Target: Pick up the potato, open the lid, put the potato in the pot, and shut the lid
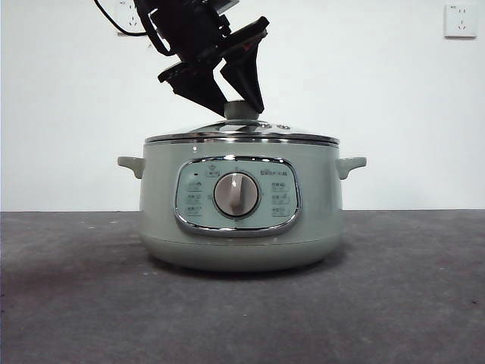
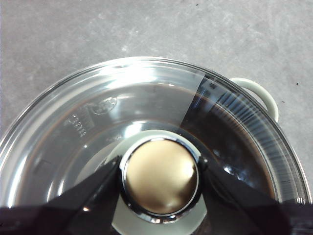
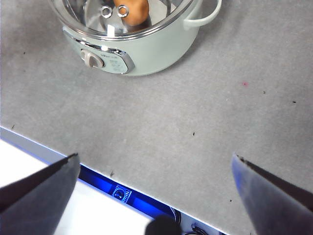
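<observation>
Lid (image 1: pixel 241 136) sat on pot (image 1: pixel 241 227), potato (image 3: pixel 135 11) inside under the glass. Left gripper (image 2: pixel 159 177) had jaws spread either side of the knob (image 2: pixel 160 177), touching it. Right gripper (image 3: pixel 156 193) hung wide apart, well clear over table (image 3: pixel 205 117).

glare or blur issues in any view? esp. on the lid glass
Left wrist view: bright white glare washes over much of the domed glass lid; its chrome-topped knob stays sharp between the left gripper jaws. Right wrist view: orange-brown potato readable through the glass; near jaws soft. Front view: evenly lit, small highlights on the sage-green pot.
</observation>
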